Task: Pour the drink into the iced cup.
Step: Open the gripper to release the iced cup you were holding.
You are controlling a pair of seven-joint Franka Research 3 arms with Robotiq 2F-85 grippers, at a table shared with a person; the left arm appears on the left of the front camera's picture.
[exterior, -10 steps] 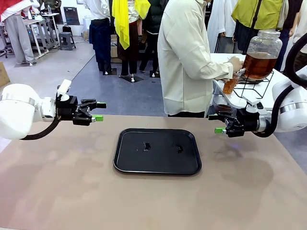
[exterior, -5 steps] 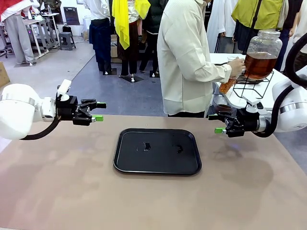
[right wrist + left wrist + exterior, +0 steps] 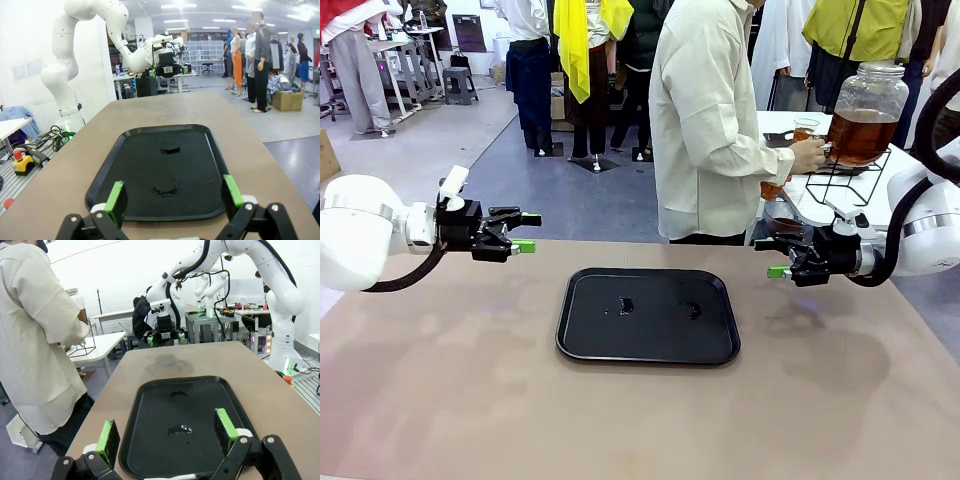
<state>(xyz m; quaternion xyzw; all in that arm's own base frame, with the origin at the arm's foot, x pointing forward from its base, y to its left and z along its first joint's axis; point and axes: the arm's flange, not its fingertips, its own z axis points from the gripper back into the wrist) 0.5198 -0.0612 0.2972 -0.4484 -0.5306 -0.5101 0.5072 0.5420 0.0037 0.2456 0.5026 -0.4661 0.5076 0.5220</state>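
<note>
a black tray (image 3: 648, 315) is seen lying flat near the middle of the worktop (image 3: 450, 390), its long axis running from the worktop's left edge toward its right edge. two small wet patches (image 3: 626, 305) are seen on the tray's floor, one nearer the left rim and one nearer the right.

the left gripper (image 3: 527, 232) is held above the worktop near its left edge, level with the far rim of the tray, its fingers pointing toward the right edge; the green pads are spread apart and nothing is held between them. in the left wrist view the same pads (image 3: 108, 436) are seen wide apart over the near rim of the tray (image 3: 150, 390).

the right gripper (image 3: 771, 258) is held above the worktop's far right corner, pointing toward the left edge, with its fingers likewise spread and nothing pinched. in the right wrist view its pads (image 3: 115, 199) are seen apart over the end of the tray (image 3: 200, 131).

the drink (image 3: 860, 136) is seen as amber-brown liquid in a large glass jar (image 3: 868, 95), which is stood upright on a black wire stand (image 3: 850, 180) on a white side table (image 3: 790, 125) beyond the worktop's far right corner. a person in a cream shirt (image 3: 705, 120) is stood at the far edge, turned toward that table, with a hand (image 3: 809, 154) at the jar's base. a cup (image 3: 805, 128) is seen just beside the hand; its contents cannot be made out clearly.
</note>
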